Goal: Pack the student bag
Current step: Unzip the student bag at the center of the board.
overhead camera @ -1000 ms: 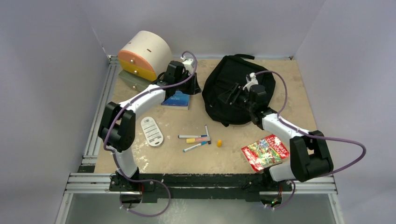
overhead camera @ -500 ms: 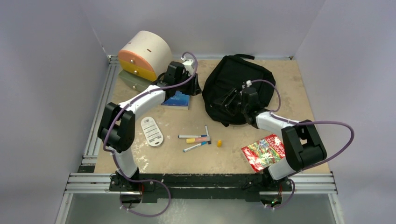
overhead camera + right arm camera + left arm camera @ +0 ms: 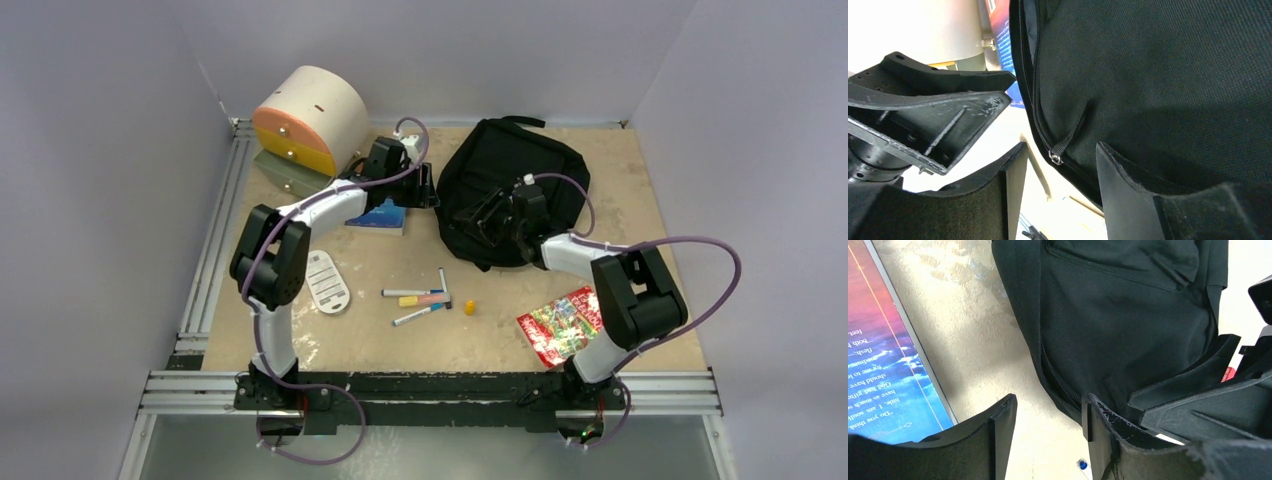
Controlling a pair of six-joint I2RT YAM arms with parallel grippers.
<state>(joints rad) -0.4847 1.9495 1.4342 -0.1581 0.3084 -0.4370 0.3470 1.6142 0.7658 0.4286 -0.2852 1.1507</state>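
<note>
The black student bag point(image 3: 515, 180) lies at the back middle of the table. My left gripper point(image 3: 428, 190) is open at the bag's left edge, its jaws astride bare table beside the zipper line point(image 3: 1058, 382); the gripper shows in the left wrist view point(image 3: 1050, 425). My right gripper point(image 3: 472, 216) is open and low over the bag's front-left side. In the right wrist view it point(image 3: 1060, 175) has the zipper pull point(image 3: 1055, 158) and its strap just ahead of the gap between the jaws, not gripped. Each wrist view shows the other gripper close by.
A cream-and-orange drawer box point(image 3: 305, 120) stands at the back left. A blue book point(image 3: 378, 215) lies under the left arm. A white oval case point(image 3: 325, 280), several markers point(image 3: 425, 298), a yellow cap point(image 3: 469, 307) and a red printed packet point(image 3: 567, 325) lie nearer the front.
My right gripper has moved lower over the bag's front-left side. My left gripper has moved lower at the bag's left side. The bag has not visibly shifted.
</note>
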